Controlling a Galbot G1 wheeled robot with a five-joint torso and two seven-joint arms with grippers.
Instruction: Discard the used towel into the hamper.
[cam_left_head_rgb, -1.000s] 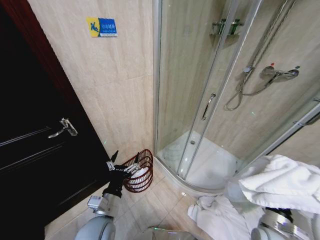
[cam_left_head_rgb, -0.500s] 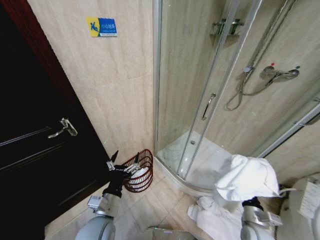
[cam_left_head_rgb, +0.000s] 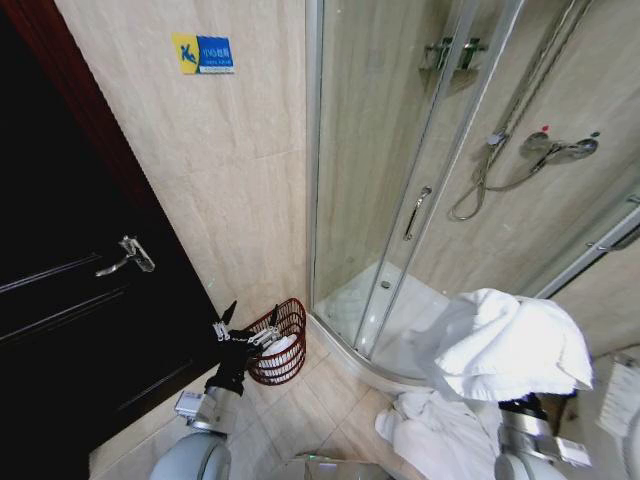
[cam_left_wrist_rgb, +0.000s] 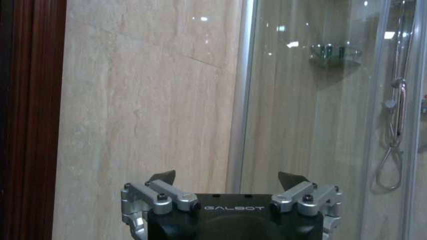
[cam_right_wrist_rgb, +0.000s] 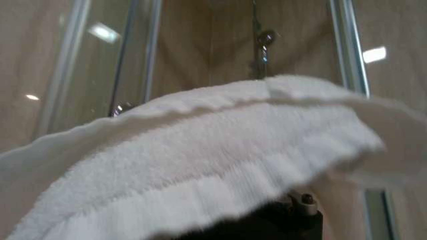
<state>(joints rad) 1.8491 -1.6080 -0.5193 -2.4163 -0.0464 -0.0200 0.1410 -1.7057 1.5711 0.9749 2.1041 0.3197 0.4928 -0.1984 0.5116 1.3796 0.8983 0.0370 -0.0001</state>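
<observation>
The right tool (cam_left_head_rgb: 525, 405) hides under the white towel (cam_left_head_rgb: 510, 345) draped over it – grip unclear – so it may slip before reaching the hamper (cam_left_head_rgb: 280, 340) by the wide-open, empty left tool (cam_left_head_rgb: 245, 320).

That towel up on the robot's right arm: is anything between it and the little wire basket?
Partly. The towel sits over the right arm by the shower; the basket stands left, by the wall. Bare floor lies between, but the open left hand hangs just before the basket's rim.
</observation>
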